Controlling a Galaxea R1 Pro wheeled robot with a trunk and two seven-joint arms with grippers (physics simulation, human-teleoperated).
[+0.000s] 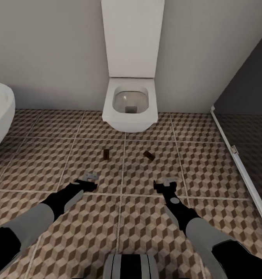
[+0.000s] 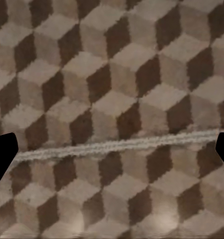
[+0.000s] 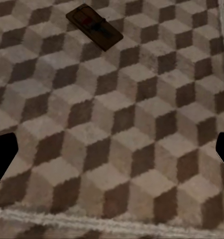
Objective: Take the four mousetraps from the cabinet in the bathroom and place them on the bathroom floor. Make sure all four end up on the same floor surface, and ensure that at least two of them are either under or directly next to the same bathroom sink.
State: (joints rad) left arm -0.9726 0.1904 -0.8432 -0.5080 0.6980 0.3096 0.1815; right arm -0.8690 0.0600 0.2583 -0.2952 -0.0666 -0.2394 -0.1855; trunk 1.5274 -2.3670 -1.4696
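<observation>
Head view: two mousetraps (image 1: 106, 154) (image 1: 148, 155) flat on floor (image 1: 208, 170) before toilet (image 1: 130, 104); tub (image 1: 0, 112) cut off. Left gripper (image 1: 89, 181) and right gripper (image 1: 165, 185) hover, jaws released, empty.
Left wrist: bare tiles, grout line.
Right wrist: one trap (image 3: 94, 26), edge-cropped.

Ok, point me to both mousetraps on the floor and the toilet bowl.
Left mousetrap (image 1: 106, 154): head view, middle of its wooden board.
Right mousetrap (image 1: 148, 155): head view, middle of its board; also right wrist view (image 3: 94, 27), on the board's centre.
Toilet (image 1: 130, 121): head view, front outer wall of the bowl.
</observation>
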